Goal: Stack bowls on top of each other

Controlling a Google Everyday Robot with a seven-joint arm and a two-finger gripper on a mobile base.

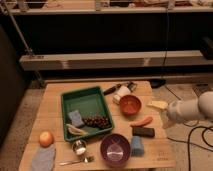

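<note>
Off the table point(54, 102) edge, gripper point(169, 113)

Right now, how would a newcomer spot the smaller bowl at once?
On the wooden table, look just right of the green tray: the orange-red bowl sits there, with the pincer at the table's right edge. It is smaller than the purple bowl near the front edge, and unlike the white cup beside it, it is red.

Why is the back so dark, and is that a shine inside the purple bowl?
Camera view: light falls mainly on the wooden table, leaving the shelves behind in shadow; yes, the purple bowl shows a pale glare patch inside, the orange-red bowl none; the robot's hand, by the table's right edge, is brightly lit.
</note>
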